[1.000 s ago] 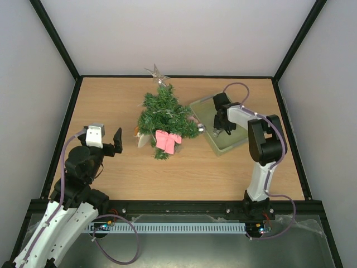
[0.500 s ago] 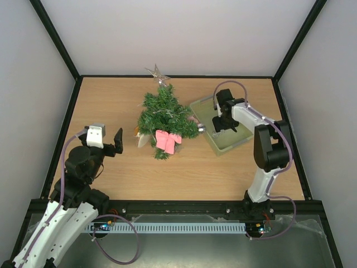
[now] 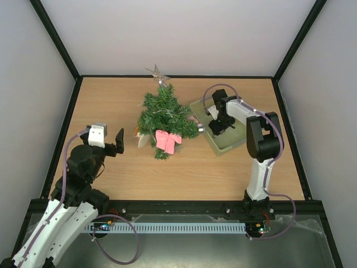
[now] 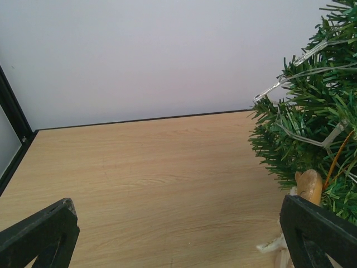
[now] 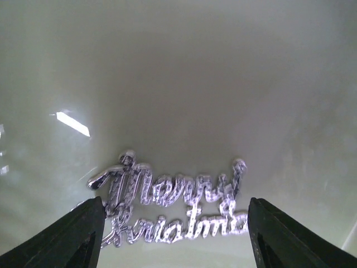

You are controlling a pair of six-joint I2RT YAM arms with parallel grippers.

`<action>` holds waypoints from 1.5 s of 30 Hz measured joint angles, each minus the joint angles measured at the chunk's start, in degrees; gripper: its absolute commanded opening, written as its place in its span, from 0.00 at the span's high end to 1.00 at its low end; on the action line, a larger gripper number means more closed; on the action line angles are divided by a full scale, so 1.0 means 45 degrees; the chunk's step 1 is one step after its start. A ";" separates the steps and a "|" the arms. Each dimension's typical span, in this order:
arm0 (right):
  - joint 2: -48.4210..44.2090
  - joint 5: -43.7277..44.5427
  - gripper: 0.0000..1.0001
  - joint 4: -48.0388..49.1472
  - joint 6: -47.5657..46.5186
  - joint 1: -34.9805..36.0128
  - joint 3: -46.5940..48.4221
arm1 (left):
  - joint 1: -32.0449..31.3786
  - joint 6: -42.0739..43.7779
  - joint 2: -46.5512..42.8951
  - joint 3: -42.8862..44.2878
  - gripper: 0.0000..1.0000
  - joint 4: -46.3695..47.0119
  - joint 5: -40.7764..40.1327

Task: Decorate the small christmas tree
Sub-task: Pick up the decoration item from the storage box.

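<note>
Hovering spread above the thin silver sign [image 5: 173,209] lying flat in the basket [image 3: 235,143], the right claw [image 5: 173,237] could scrape past it; the tree [image 3: 164,114] stands just left, left claw [image 3: 118,139] spread near it

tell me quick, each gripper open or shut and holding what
Left gripper: open, empty, beside the small christmas tree.
Right gripper: open, straddling the silver Merry Christmas sign in the basket, not gripping it.
</note>
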 measured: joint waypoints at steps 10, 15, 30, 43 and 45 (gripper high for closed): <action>0.1137 0.0675 0.34 0.0617 0.0962 0.0015 0.1200 | -0.0010 0.0024 0.0117 0.0000 0.00 0.0005 -0.0015; 0.2127 0.0933 0.36 0.1311 0.3172 0.0019 0.2603 | -0.0010 0.0029 0.0155 0.0000 0.00 0.0005 -0.0029; 0.2977 -0.1185 0.33 0.1559 0.7689 -0.0262 0.4274 | -0.0010 0.0039 0.0272 0.0000 0.00 0.0010 -0.0029; 0.2977 -0.1855 0.29 -0.0199 0.1311 -0.0369 0.5042 | -0.0010 0.0058 0.0282 0.0000 0.00 0.0010 -0.0029; 0.3123 -0.1953 0.29 -0.0340 0.0709 -0.0427 0.5328 | -0.0010 0.0058 0.0306 0.0005 0.00 0.0010 -0.0029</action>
